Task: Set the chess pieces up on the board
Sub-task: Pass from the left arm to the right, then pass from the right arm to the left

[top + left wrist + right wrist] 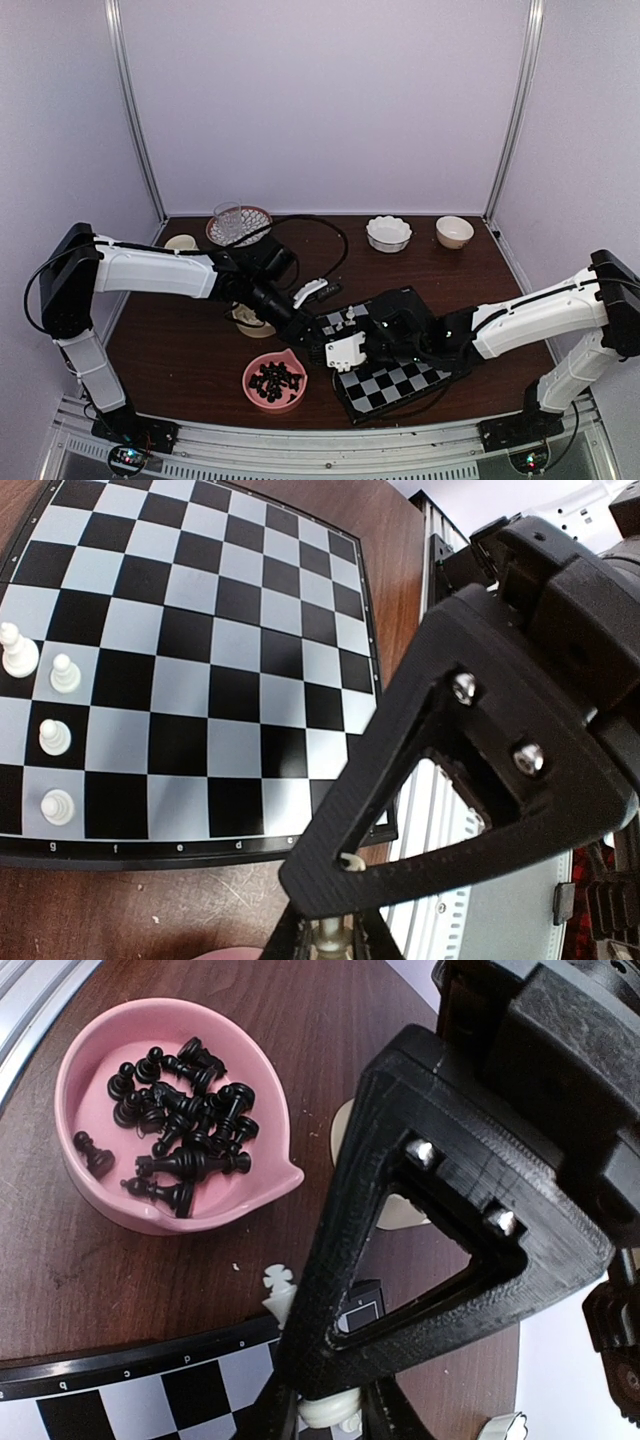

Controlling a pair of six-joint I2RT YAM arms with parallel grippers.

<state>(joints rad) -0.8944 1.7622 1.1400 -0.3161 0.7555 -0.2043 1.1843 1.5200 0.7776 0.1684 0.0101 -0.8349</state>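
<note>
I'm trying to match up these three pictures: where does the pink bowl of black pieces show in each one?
Top view: the pink bowl sits lower centre, left of the board.
Left wrist view: not clearly in it; only a pink sliver at the bottom edge.
Right wrist view: upper left, holding the black pieces.
Shared landmark: the board, in all three views.
</note>
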